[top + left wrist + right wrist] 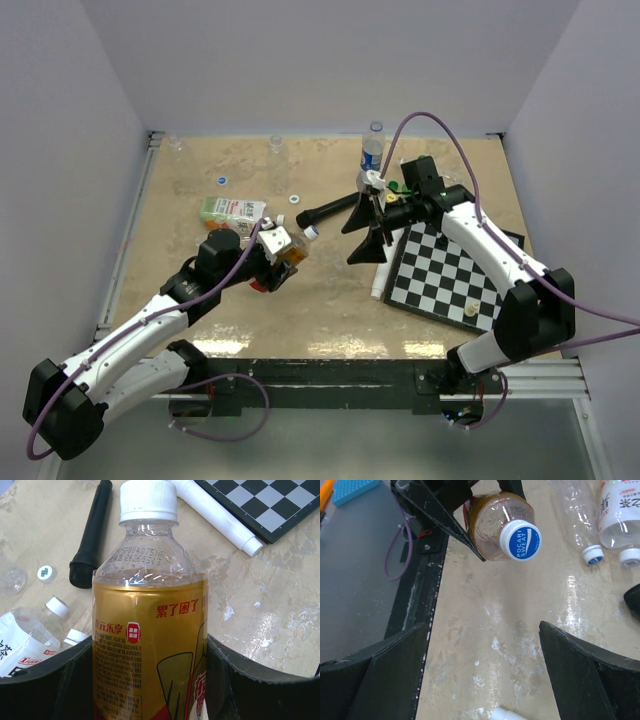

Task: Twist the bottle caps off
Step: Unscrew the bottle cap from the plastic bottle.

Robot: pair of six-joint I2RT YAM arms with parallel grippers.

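bottle cap [520, 540] – white with a blue top – sits on the neck of the amber bottle [150, 645], which has a yellow and red label. the left gripper [272, 252] is clamped on the bottle's body, one finger on each side. it holds the bottle near the middle of the table [330, 320], a bit toward the left edge. the bottle is tipped over, so the cap points at the right gripper [484, 625]. that gripper's jaws are spread wide with nothing between them — it is near the cap but not touching it.

a black microphone [325, 212] lies just behind the bottle, its round head close to the cap. a clear bottle [575, 515] and a bottle with a white label [620, 510] lie side by side next to the held one, both with their caps on. a loose blue cap [221, 181] and another loose cap [294, 198] lie further back, toward the far left corner. a bottle with a blue label [373, 150] stands upright by the far edge. a white tube [215, 512] lies just beside the chess board [445, 270], which is near the right edge.
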